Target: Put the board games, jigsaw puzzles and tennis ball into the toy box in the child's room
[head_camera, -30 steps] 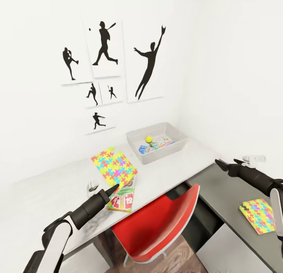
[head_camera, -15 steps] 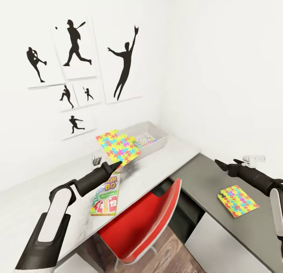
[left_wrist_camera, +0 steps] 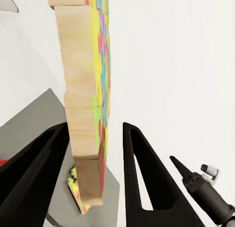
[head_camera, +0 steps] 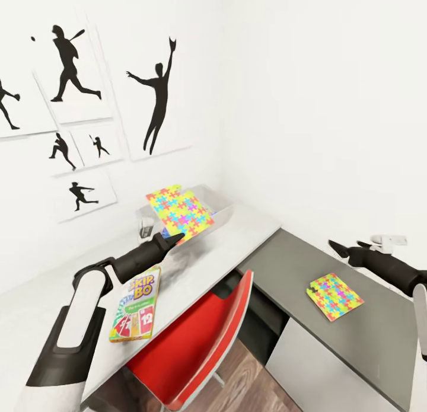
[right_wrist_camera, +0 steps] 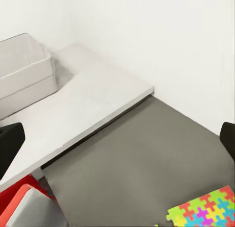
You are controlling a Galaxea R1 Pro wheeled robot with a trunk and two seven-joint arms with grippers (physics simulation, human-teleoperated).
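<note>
The left arm reaches forward over the white part of the desk, its white forearm leading into a dark wrist, and the left gripper [head_camera: 172, 240] clamps a jigsaw sheet [head_camera: 179, 211] by its near edge, holding it lifted. In the left wrist view the sheet stands between the two black fingers [left_wrist_camera: 139, 175]. The right arm stretches over the desk's dark grey section near its far edge, the right gripper [head_camera: 337, 248] hanging free with its fingers set apart.

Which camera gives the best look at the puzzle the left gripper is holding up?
The head view: the jigsaw puzzle shows its whole coloured face, held by the left gripper in front of the toy box. The left wrist view shows that puzzle edge-on between the fingers, mostly its wooden side edge.
</note>
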